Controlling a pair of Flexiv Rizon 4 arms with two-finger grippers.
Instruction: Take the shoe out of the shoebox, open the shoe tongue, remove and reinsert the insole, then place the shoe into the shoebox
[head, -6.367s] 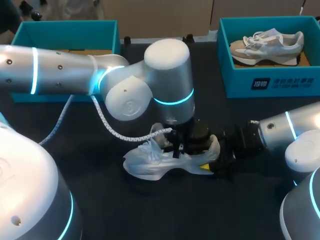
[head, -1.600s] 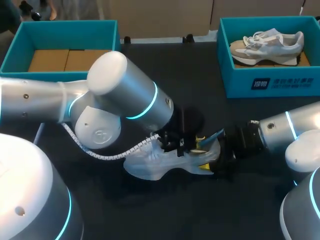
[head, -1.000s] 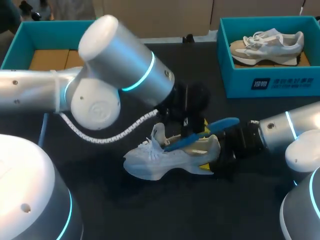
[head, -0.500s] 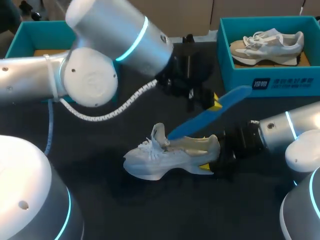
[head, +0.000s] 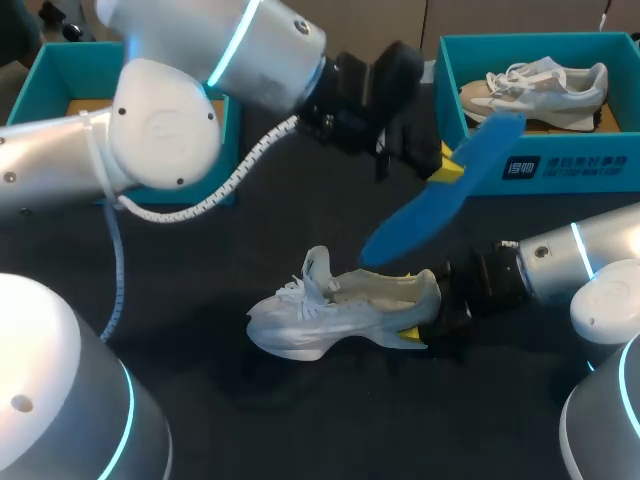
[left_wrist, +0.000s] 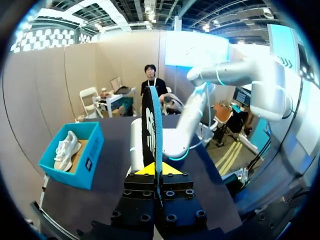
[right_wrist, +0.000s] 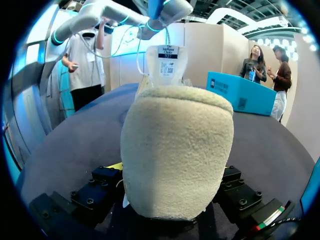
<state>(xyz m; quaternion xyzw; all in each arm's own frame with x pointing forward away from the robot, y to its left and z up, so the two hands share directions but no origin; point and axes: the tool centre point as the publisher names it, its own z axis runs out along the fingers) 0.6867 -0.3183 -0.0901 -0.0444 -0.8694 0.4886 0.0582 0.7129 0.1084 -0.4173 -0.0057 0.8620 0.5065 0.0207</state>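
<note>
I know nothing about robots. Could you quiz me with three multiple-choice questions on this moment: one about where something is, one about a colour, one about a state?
1. Where is the insole relative to the white shoe?
A) fully inside it
B) lifted above it, in the left tool
C) under it

2. What colour is the insole?
A) blue
B) red
C) white

3. The right tool is:
A) open and empty
B) gripping the shoe's heel
C) holding the insole

Answers: 1 B, the left tool pinches it up over the shoe; 2 A, it shows blue from above; 3 B, the heel sits clamped between its fingers.
</note>
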